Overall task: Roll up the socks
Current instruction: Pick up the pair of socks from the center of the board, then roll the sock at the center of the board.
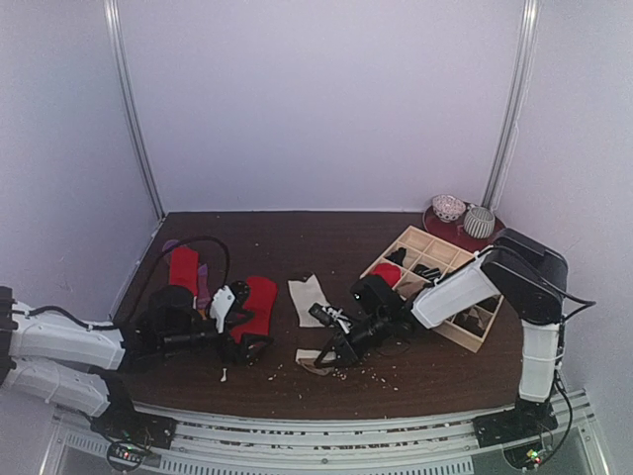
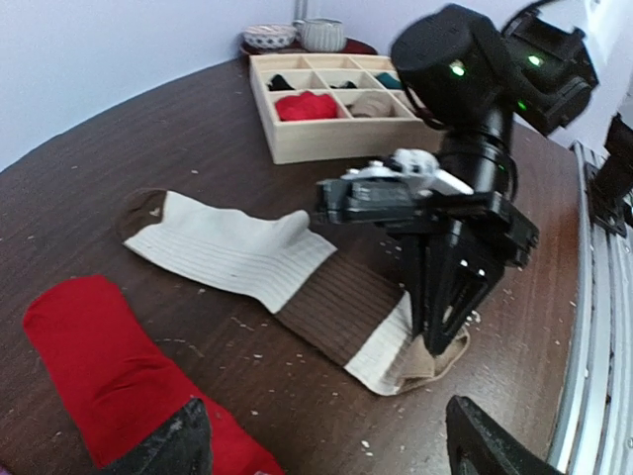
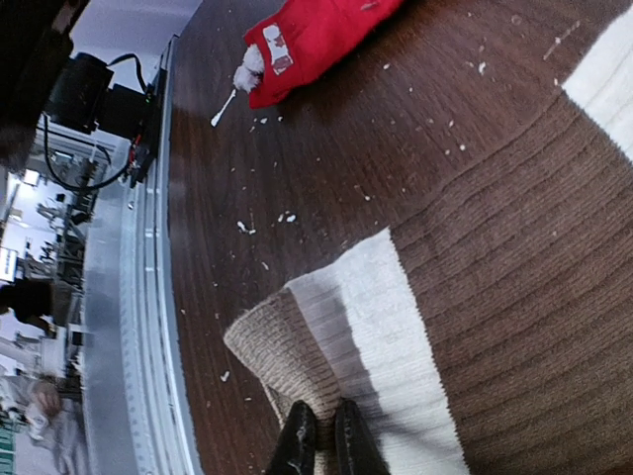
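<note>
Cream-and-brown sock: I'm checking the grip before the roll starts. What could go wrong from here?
The right gripper pinches only the beige end of the cream-and-brown sock; so thin a bite may slip. The rest lies flat and unheld, with the left gripper open by the red sock, so the sock may drag instead of rolling.

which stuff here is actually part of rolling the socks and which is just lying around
For the job:
cream and brown sock, its end pinched by the right tool
red sock
red and purple sock

Lying about:
wooden grid tray
patterned bowl
ribbed cup
pale crumbs
</note>
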`<state>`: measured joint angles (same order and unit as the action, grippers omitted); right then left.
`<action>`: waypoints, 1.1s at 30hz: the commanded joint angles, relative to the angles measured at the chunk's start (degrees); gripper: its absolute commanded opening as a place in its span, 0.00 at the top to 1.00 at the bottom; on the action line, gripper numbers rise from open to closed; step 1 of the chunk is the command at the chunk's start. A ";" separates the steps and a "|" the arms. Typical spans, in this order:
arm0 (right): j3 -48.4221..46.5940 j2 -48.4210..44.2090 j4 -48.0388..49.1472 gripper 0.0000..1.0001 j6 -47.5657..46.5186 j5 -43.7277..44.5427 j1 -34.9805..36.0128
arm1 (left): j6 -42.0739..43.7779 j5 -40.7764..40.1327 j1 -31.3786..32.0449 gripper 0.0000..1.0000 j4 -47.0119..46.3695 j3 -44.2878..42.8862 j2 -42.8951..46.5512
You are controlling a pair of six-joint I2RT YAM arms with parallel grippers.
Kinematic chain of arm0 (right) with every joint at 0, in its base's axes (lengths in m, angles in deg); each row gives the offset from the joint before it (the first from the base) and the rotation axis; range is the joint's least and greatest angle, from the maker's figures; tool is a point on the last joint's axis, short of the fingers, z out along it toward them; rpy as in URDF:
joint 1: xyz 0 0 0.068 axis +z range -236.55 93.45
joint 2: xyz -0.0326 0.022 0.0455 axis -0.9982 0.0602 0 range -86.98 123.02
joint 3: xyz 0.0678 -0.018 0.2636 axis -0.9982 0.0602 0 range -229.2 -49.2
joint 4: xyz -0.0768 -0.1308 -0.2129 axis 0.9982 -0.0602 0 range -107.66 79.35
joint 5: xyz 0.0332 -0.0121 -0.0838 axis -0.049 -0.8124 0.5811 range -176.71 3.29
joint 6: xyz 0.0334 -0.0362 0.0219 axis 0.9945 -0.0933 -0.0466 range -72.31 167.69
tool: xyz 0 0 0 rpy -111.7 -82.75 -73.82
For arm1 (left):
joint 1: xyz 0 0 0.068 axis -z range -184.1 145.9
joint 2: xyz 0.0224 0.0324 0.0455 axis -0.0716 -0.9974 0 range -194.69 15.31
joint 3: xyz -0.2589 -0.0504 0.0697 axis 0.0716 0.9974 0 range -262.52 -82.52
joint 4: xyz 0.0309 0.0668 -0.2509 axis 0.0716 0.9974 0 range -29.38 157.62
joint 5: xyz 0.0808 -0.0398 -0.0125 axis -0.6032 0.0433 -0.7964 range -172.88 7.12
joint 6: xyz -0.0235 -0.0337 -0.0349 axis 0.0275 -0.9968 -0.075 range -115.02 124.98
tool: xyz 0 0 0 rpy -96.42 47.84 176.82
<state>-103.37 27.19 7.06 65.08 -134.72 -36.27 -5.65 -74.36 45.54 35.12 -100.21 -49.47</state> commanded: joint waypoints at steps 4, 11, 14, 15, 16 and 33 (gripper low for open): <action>1.45 2.84 -1.23 1.00 12.74 -5.21 -0.16 | 4.15 4.74 5.99 0.19 -10.77 -3.00 -10.75; 3.15 1.49 1.10 1.00 16.02 -5.45 0.00 | 2.62 6.57 8.88 0.05 -16.36 -5.33 -20.46; 4.11 0.95 2.77 1.00 17.23 -5.65 0.35 | 2.90 6.52 9.90 0.02 -18.40 -6.03 -23.68; 4.33 0.85 2.90 1.00 17.33 -5.68 0.41 | 3.04 6.54 10.01 0.02 -19.23 -6.05 -24.40; 4.43 0.77 3.09 1.00 17.34 -5.62 0.43 | 3.26 6.54 10.09 0.02 -20.06 -5.92 -24.99; 3.51 0.94 0.29 1.00 16.20 -6.40 0.70 | 2.66 8.93 10.16 0.35 -26.72 -7.82 -37.42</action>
<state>-100.47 28.11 11.67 81.95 -141.22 -36.05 -2.68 -67.17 55.53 13.15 -106.42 -85.18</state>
